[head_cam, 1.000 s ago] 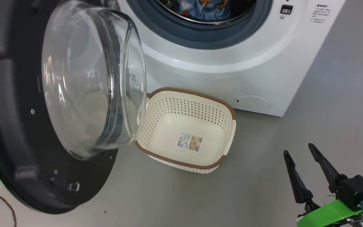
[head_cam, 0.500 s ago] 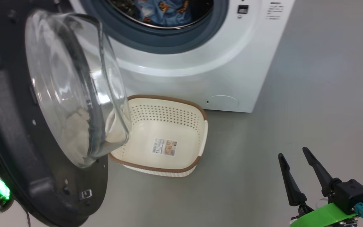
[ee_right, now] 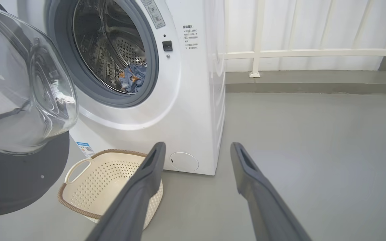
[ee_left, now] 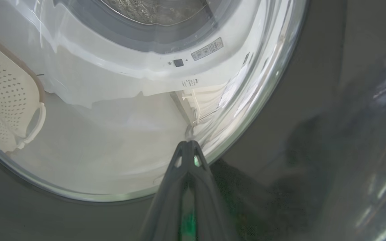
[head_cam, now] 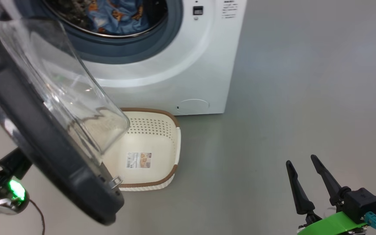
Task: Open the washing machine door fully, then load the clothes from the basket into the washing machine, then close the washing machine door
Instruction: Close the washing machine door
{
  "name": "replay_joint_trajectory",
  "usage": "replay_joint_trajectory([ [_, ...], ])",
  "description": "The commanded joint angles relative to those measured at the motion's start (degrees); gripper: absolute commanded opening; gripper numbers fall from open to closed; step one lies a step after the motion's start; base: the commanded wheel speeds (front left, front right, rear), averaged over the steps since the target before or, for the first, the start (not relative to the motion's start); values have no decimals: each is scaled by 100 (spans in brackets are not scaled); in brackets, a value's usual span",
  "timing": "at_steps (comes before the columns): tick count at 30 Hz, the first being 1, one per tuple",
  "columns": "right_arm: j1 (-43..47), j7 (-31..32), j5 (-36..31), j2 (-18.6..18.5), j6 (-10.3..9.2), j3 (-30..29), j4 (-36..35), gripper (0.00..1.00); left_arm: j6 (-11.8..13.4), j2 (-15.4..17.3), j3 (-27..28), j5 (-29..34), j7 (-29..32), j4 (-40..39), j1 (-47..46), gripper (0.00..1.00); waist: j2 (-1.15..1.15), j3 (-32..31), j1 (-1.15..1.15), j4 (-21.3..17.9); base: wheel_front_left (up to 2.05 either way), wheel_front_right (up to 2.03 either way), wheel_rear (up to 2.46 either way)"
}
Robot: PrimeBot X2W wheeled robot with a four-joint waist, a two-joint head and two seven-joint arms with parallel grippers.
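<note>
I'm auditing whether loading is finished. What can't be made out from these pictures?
- The clothes: the head view's top edge cuts them off; in the right wrist view the gasket hides most of them.
- The basket: left part distorted behind the washing machine door glass, head view.
- Left pincer: whether its tips touch the door is unclear, left wrist view.

I'm in a laundry corner — a white washing machine point(ee_right: 193, 100) on a smooth grey floor point(ee_right: 313, 150), a pale railed wall point(ee_right: 297, 26) behind.

floor point(ee_right: 313, 150): smooth grey | wall point(ee_right: 313, 23): white panels | rail point(ee_right: 313, 53): white, along wall
</note>
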Motion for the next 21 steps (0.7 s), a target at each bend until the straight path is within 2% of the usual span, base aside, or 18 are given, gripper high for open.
replay_joint_trajectory([
  [1, -242, -71, 14, 7, 36, 150, -102, 100, 24, 136, 157, 89, -44, -104, -365, 0, 0, 44, 0, -238, 0, 0, 0],
  [9, -388, -160, 41, 57, 36, 173, -2, 100, -38, -114, 44, 259, -285, 179, -720, 0, 0, 135, 0, -633, 0, 0, 0],
  [21, -586, -278, 104, 119, 36, 280, 202, 100, -319, -407, 31, 462, -625, 911, -1413, 0, 0, 273, 0, -1222, 0, 0, 0],
])
